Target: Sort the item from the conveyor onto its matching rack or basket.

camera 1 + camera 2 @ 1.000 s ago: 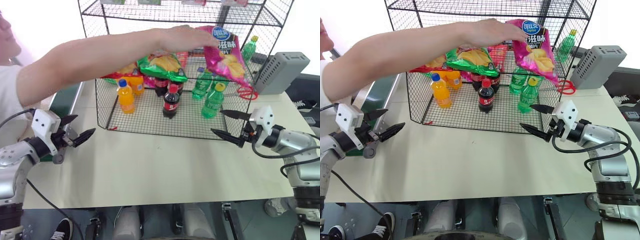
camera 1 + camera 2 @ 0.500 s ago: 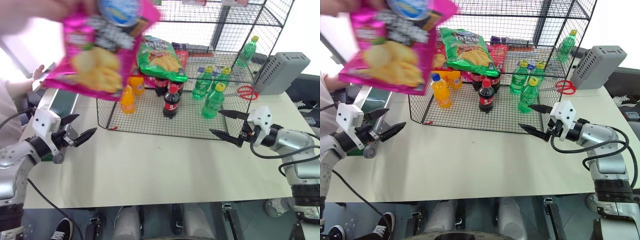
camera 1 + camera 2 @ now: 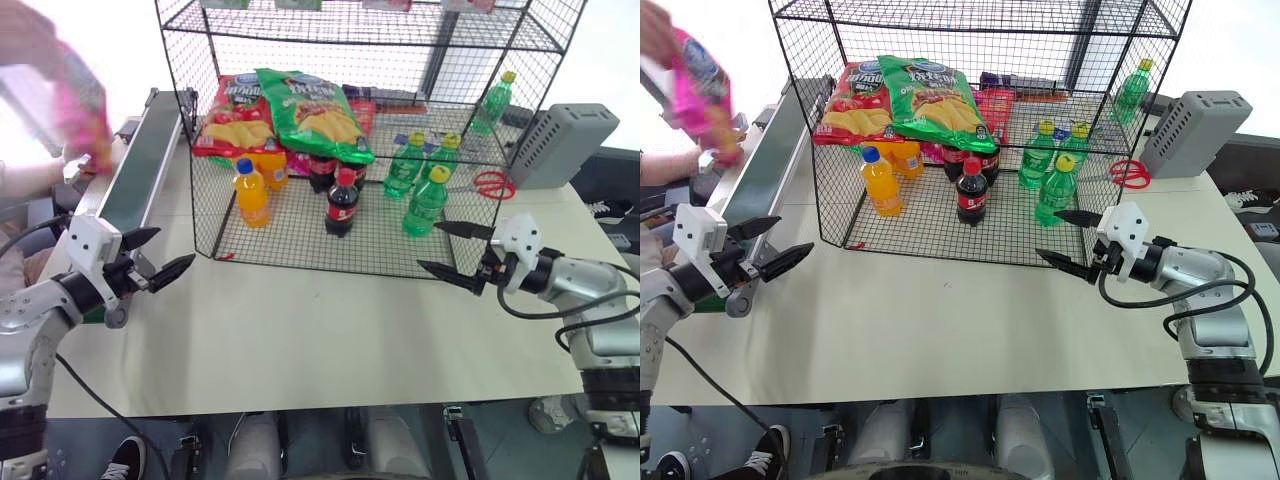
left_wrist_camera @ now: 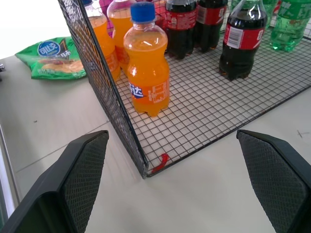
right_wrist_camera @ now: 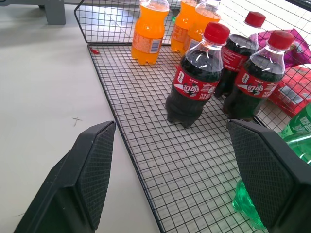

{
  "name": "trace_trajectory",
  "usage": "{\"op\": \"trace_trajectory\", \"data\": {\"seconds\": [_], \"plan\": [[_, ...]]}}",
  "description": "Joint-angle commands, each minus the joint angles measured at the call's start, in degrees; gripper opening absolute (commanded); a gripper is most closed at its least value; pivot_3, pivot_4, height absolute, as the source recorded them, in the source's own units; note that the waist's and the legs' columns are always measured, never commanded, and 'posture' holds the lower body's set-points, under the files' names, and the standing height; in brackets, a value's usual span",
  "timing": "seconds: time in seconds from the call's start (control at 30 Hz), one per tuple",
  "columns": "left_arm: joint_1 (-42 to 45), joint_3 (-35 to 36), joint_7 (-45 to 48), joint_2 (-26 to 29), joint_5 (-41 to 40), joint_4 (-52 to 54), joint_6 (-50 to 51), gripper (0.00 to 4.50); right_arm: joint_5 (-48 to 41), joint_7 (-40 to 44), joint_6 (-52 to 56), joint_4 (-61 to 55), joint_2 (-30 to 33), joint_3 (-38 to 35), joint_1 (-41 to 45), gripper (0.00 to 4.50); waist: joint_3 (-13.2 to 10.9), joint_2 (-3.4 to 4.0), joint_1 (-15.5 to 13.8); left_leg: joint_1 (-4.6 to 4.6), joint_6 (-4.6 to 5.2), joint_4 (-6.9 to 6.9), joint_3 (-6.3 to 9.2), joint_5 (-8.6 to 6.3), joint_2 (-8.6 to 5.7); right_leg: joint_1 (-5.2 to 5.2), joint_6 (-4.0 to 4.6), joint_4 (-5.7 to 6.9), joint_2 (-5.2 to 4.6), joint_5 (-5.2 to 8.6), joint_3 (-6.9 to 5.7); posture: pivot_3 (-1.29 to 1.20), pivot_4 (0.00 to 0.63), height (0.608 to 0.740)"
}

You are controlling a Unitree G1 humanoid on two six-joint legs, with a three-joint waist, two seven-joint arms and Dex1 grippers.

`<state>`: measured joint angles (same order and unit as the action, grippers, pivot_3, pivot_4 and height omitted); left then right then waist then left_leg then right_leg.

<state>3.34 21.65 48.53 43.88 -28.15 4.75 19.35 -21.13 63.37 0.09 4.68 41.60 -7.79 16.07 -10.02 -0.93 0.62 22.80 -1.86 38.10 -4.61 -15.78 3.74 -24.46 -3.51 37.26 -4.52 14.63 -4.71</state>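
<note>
Right gripper (image 5: 170,170) jaws spread wide, nothing between them, aimed at the rack (image 5: 160,184) floor grid. Three cola bottles (image 5: 197,82) stand upright on the grid, clustered together. Orange soda bottles (image 5: 148,31) stand behind them. Green bottle (image 5: 291,145) at the edge. Bare bench (image 5: 43,97) beside the rack.
</note>
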Motion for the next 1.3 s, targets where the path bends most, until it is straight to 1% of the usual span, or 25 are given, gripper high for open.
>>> {"op": "trace_trajectory", "data": {"seconds": [0.03,0.2,0.23,0.37,0.5,0.93,1.13,1.2,1.3], "plan": [[-0.5,2.0,-0.2,0.7,-0.2,2.0,-0.5,4.50,0.1,0.2,-1.4,-0.4,-0.1,-0.1,0.9,3.79,0.0,0.00,0.0,0.00,0.00,0.00,0.00,0.00,0.00,0.00,0.00,0.00,0.00,0.00,0.00,0.00,0.150,0.740],[-0.9,2.0,0.4,1.3,-0.7,2.5,0.0,4.50,0.1,0.4,-1.9,-0.1,-0.3,0.3,0.4,3.79,0.0,0.00,0.0,0.00,0.00,0.00,-0.01,0.00,0.00,0.00,0.00,0.00,0.00,0.00,0.00,0.00,0.150,0.740],[-1.2,2.4,1.3,1.8,-2.3,2.6,2.2,4.50,0.1,0.5,-1.9,-0.3,-0.3,0.3,0.4,3.79,0.0,0.00,0.0,0.00,0.00,0.00,-0.01,0.00,0.00,0.00,0.00,0.00,0.00,0.00,0.00,0.00,0.150,0.740],[-1.8,3.9,5.2,2.3,-7.6,2.9,6.0,4.50,-0.2,0.7,-1.4,-0.6,-0.4,0.3,1.0,3.79,0.0,0.00,0.0,0.00,0.00,0.00,-0.01,0.00,0.00,0.00,0.00,0.00,-0.01,0.00,0.00,0.00,0.150,0.740],[-1.9,4.9,5.9,2.6,-8.4,2.8,6.6,4.50,0.1,1.2,-1.7,-0.4,-0.2,0.6,1.3,3.79,0.0,0.00,0.0,-0.01,0.00,0.00,-0.01,0.00,0.00,0.00,0.00,0.01,0.00,0.00,0.00,0.00,0.150,0.740],[-2.9,4.7,3.6,2.0,-3.3,1.5,-0.1,4.50,0.2,1.5,-1.6,-0.2,-0.4,1.5,2.3,3.79,0.0,0.00,0.0,-0.01,0.00,0.00,-0.02,0.00,0.00,0.00,0.00,0.00,-0.01,0.00,0.00,0.00,0.150,0.740],[-3.6,6.3,5.1,3.1,-6.2,1.8,3.2,4.50,-1.7,1.8,1.7,-2.3,-1.0,2.2,2.7,3.79,0.0,0.00,0.0,-0.01,0.00,0.00,-0.01,0.00,0.00,0.00,0.01,0.01,0.00,0.00,0.00,0.00,0.150,0.740],[-4.2,7.3,6.7,3.3,-6.4,1.7,2.1,4.50,-2.5,1.9,3.0,-3.6,-1.3,2.5,2.7,3.79,0.0,0.00,0.0,-0.01,0.00,0.00,-0.01,0.00,0.01,0.00,0.00,0.01,0.00,0.00,0.00,0.00,0.150,0.740],[-5.7,8.3,5.4,2.5,-2.6,1.2,-3.2,4.50,-3.0,1.1,4.8,-6.3,-3.1,4.0,2.8,3.79,0.0,0.00,0.1,-0.02,0.00,0.00,-0.02,0.00,0.01,0.00,0.01,0.01,0.00,0.00,0.00,0.00,0.150,0.740]]}}
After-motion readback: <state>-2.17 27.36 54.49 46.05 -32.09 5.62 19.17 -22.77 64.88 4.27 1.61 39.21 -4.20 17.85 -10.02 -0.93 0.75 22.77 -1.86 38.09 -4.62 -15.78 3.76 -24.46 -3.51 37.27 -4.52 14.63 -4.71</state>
